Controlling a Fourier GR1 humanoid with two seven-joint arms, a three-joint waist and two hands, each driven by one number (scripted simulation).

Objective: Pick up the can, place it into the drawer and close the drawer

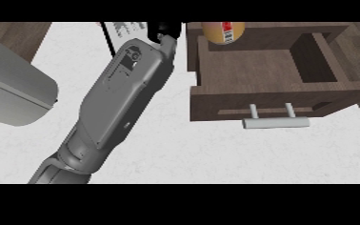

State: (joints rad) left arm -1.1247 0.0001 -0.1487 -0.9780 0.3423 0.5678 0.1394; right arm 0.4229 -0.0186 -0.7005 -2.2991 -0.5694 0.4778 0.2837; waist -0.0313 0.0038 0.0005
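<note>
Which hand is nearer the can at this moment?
Left. Only the left hand shows, at the picture's top just left of the can, which it holds up over the open drawer's back edge. The right hand is out of view, so it can't be compared.

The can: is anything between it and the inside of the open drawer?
Nothing visible. The can shows at the drawer's back edge, the compartment below it bare. The left hand holds the can.
</note>
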